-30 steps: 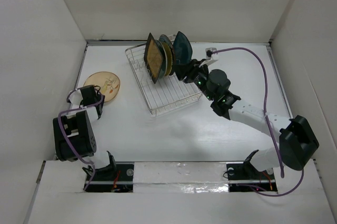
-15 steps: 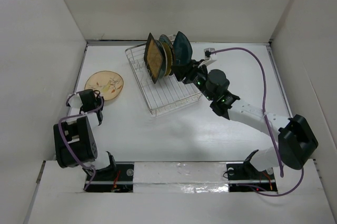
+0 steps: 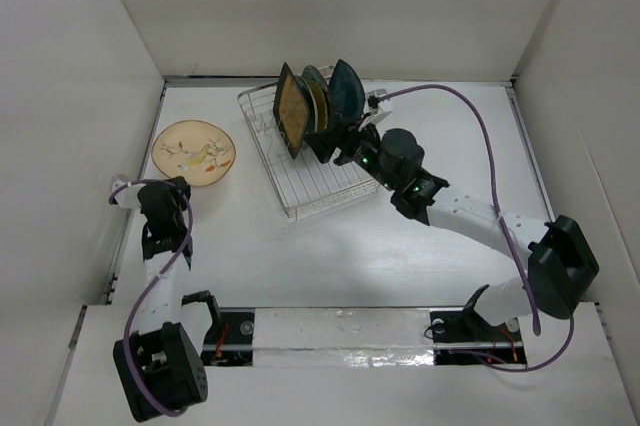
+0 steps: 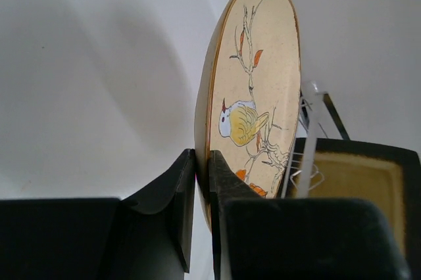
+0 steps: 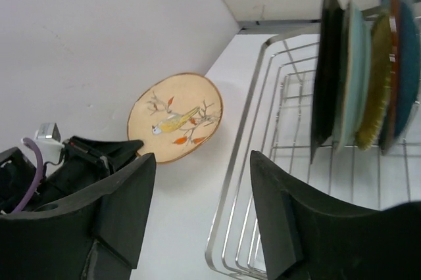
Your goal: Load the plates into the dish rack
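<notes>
Slippage worries me most. My left tool (image 4: 202, 165) is pinched narrow on the rim of the tan bird-drawing plate (image 4: 256, 89). The plate is at the left of the desk (image 3: 330, 256), close to the dish rack (image 3: 318, 189). Whether its far edge rests on the desk I cannot tell. The bite covers only a thin strip of rim, so once the plate's full weight hangs from it, I judge it could pivot between the fingers or slide out and drop.

My right tool (image 5: 197, 188) is spread wide and holds nothing. It hovers over the rack's right side, just beside the standing plates. That is my second hazard: the free slots lie in front of the mustard square plate (image 3: 292, 111), near where that arm reaches in, so carrying the tan plate across could bring my two arms together. A careless entry could also knock the mustard plate into the pale green plate (image 5: 352, 76) behind it, or catch the rim on a divider and leave the plate leaning instead of seated.
</notes>
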